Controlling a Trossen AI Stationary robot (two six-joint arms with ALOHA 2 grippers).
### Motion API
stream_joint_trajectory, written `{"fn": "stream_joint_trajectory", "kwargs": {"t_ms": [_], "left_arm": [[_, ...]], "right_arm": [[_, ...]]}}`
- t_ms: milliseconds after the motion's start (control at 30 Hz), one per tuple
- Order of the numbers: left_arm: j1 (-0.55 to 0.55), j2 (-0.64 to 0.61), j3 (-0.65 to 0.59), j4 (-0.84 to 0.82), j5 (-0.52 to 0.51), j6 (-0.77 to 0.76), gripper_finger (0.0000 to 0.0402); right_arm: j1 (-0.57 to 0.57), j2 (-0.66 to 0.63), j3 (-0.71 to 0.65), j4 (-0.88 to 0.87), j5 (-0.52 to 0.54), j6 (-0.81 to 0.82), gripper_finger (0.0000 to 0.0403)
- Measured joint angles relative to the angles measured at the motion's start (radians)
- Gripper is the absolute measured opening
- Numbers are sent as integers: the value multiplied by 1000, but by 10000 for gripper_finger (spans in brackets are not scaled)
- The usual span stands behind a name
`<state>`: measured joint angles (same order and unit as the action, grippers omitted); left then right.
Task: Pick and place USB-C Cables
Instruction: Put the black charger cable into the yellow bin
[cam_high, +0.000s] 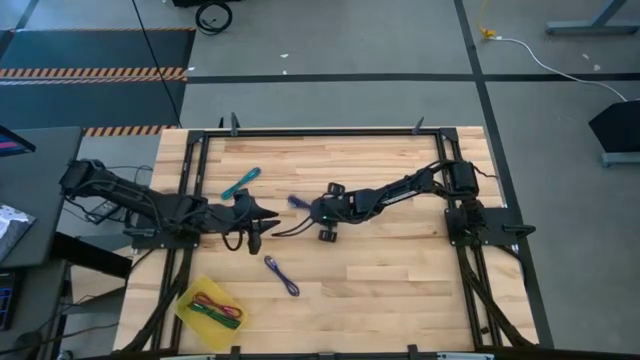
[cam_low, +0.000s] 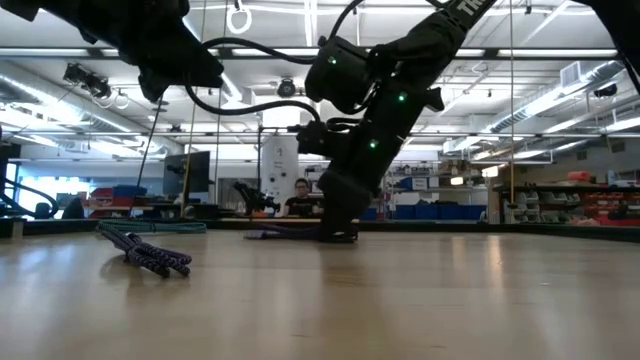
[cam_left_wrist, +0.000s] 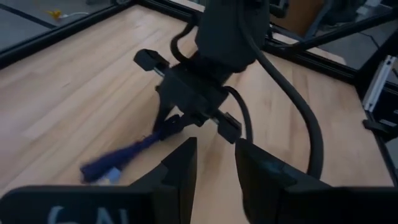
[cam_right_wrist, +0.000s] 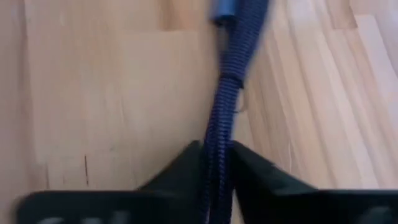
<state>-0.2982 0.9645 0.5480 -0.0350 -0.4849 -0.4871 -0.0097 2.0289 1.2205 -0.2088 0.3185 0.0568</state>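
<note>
My right gripper (cam_high: 313, 211) is low over the table's middle, shut on a blue-purple USB-C cable (cam_high: 298, 203); it also shows in the left wrist view (cam_left_wrist: 177, 121) and the low view (cam_low: 338, 234). My left gripper (cam_high: 254, 228) waits open just left of it, above the table, its fingers (cam_left_wrist: 181, 167) touching nothing. A teal cable (cam_high: 240, 183) lies flat toward the far edge. A second blue-purple cable (cam_high: 282, 275) lies flat nearer the near edge and shows in the low view (cam_low: 150, 255). Green and maroon-red cables (cam_high: 218, 308) lie in a yellow tray. My right gripper pinches the blue-purple cable between its two fingers near one end (cam_right_wrist: 217, 152), coming down at a slant from the table's right. The cable runs straight out past the fingertips, along the fingers. Its free end with the connector (cam_left_wrist: 99, 169) lies on the table toward the left.
The yellow tray (cam_high: 186, 310) sits at the near left corner. A black frame (cam_high: 320, 131) runs along the table's edges. Black robot wires loop beside both grippers. Bare wood lies near and right of the centre. A person (cam_low: 300, 198) sits far behind the table.
</note>
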Motion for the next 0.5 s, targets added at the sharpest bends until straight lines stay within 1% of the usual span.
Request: {"fn": "stream_joint_trajectory", "kwargs": {"t_ms": [33, 67, 100, 200, 367, 433, 500], "left_arm": [[-4, 6, 0, 2, -11, 0, 116], [-7, 12, 0, 1, -18, 0, 116], [-10, 15, 0, -5, -21, 1, 116], [-10, 26, 0, -4, -24, 34, 116], [10, 24, 0, -6, -24, 245, 116], [6, 24, 0, 11, -23, 279, 116], [-1, 24, 0, 46, -18, 296, 116]], "right_arm": [[0, 0, 0, -4, -2, -16, 45], [0, -2, 0, -11, -10, -34, 25], [0, -5, 1, -21, -14, -43, 18], [0, -8, 3, -55, -9, -55, 21], [7, -32, 0, -85, -6, -118, 15], [19, -69, 3, -107, -10, -168, 15], [33, -133, 16, -113, -8, -211, 14]]}}
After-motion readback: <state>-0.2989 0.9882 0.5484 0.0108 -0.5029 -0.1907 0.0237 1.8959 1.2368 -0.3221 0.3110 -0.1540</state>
